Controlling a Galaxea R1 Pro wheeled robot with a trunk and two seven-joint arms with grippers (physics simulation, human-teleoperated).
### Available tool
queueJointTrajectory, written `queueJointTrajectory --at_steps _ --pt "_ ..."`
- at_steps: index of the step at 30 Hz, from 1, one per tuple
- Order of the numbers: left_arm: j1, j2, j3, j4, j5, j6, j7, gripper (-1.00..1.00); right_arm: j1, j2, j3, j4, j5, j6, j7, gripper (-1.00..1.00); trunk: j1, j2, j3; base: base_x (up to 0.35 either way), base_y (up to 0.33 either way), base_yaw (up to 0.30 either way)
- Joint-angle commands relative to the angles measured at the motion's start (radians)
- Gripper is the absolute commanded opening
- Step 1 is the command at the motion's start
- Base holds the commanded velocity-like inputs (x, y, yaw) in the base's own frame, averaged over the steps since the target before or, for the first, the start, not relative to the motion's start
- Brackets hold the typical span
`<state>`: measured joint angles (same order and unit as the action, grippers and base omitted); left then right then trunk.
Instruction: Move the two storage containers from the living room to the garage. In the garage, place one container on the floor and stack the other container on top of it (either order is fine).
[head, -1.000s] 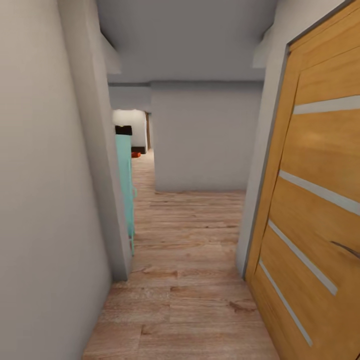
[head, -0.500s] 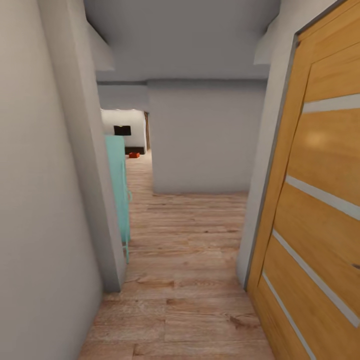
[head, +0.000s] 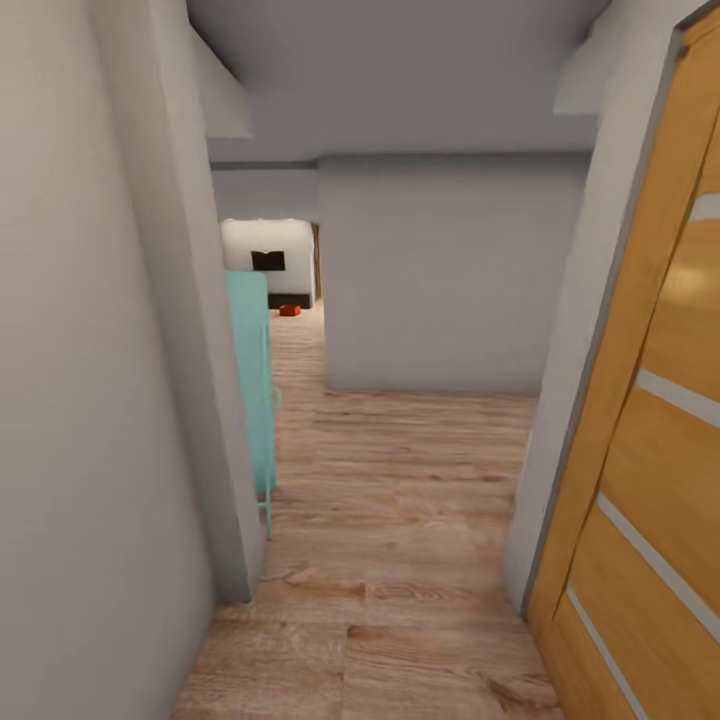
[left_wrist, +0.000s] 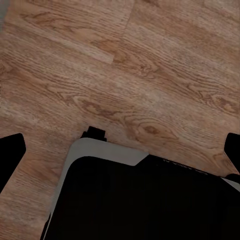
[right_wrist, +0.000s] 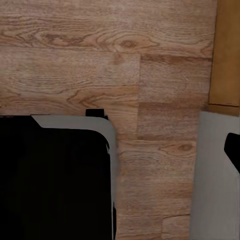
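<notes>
Down narrow hallway (head: 400, 560), btwn grey wall (head: 90, 400) & wood door (head: 650, 450): left pincer open & empty, right one's state unclear.

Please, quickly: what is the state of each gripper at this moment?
Left gripper: open, holding nothing, above the wood-plank floor.
Right gripper: cannot be told; one dark fingertip shows at the picture's edge.
</notes>
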<state>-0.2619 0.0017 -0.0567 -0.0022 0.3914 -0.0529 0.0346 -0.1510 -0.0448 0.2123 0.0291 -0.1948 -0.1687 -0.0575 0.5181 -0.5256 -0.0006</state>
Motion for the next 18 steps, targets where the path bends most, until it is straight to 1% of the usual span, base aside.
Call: queueJointTrajectory --at_steps 1,6,18 --pt "0.0 -0.001 -0.006 0.001 0.006 -0.002 0.002 1.0 -0.001 0.0 0.009 0.003 -0.009 -0.006 0.0 1.0 0.001 0.0 0.0 0.326 0.0 0.173" --pt "0.0 -0.003 -0.006 0.001 0.006 -0.002 0.002 1.0 -0.001 -0.001 0.009 0.003 -0.01 -0.006 0.001 1.0 0.001 0.0 0.0 0.326 0.0 0.076" --pt "0.0 -0.006 -0.006 0.001 0.006 -0.002 0.002 1.0 -0.001 -0.003 0.007 0.003 -0.011 -0.006 0.001 1.0 0.001 0.0 0.0 0.326 0.0 0.007"
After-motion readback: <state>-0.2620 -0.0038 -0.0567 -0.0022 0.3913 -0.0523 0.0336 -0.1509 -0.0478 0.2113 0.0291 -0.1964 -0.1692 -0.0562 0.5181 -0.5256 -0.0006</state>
